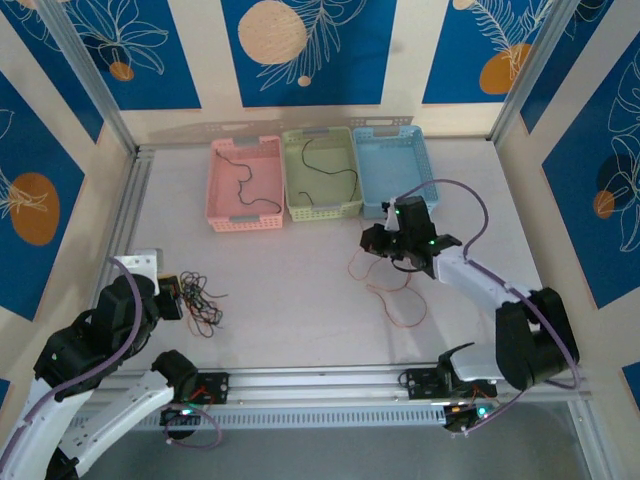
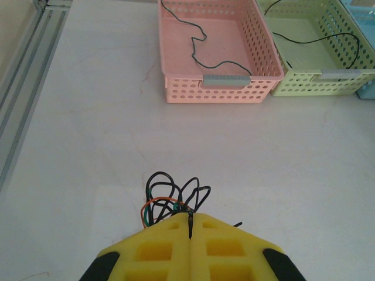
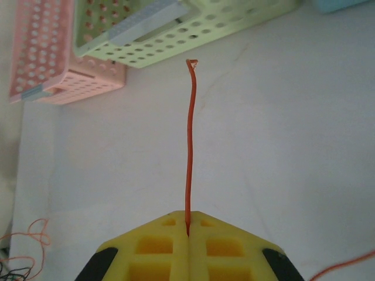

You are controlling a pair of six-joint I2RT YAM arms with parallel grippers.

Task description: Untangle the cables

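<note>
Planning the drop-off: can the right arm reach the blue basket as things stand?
Likely yes. The right gripper, shut on a red wire, sits just short of the blue basket's near wall, nothing between. The left gripper, shut on the tangle, is far off.

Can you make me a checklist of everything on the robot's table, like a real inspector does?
Surface: white table, bare between things.
Job's things: tangle of black, orange and greenish wires at the left gripper; one black wire in the pink basket, another in the green basket; blue basket looks empty.
Clutter: nothing seen.
Grippers: left gripper shut on the tangle; right gripper shut on a red-orange wire.
Cables: lilac hoses along both arms.
Surroundings: blue-and-cream patterned walls, metal frame.
</note>
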